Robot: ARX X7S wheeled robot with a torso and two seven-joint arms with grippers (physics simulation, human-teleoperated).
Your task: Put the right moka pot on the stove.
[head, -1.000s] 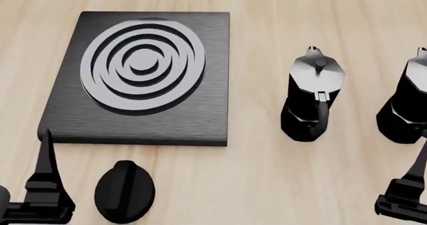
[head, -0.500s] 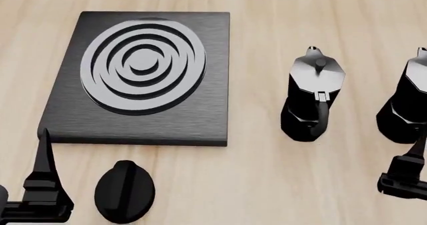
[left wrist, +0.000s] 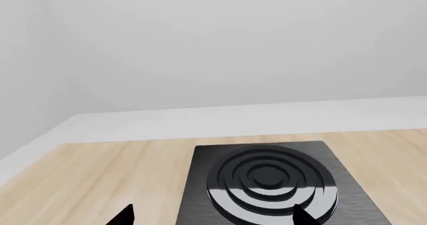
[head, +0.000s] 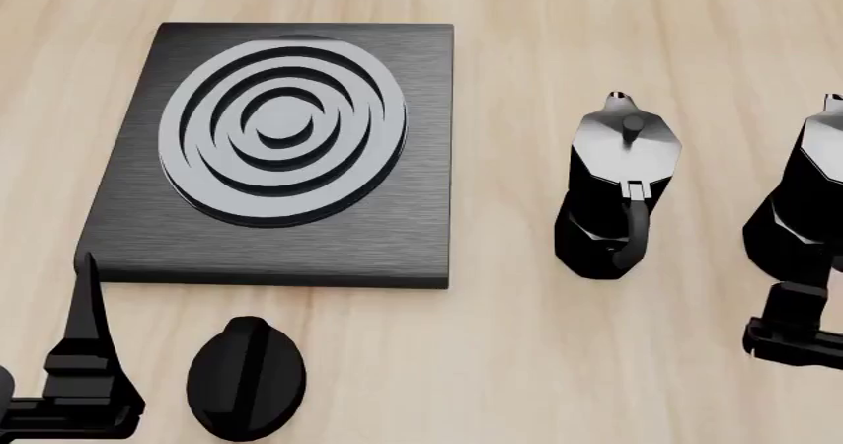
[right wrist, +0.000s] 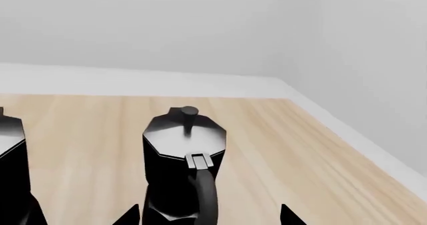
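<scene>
A light wooden table (head: 527, 365) carries everything, and the largest thing on it is the stove (head: 283, 148), a square black slab with a grey ringed burner, lying at the far left. The right moka pot (head: 806, 202) stands upright at the right edge of the head view, partly cut off there, well apart from the stove; the right wrist view shows it whole, handle turned toward the camera. Between the two stands the other moka pot (head: 617, 192), also upright, handle toward the near side. A round black knob (head: 247, 375) lies on the wood just before the stove's near edge. The right gripper (right wrist: 210, 216) sits low just on the near side of the right pot: its two fingertips (right wrist: 288, 214) are spread wide apart, wider than the pot's body, flanking the handle side and touching nothing. The left gripper (left wrist: 213, 216) hovers near the stove's near left corner, fingers likewise spread and empty.
</scene>
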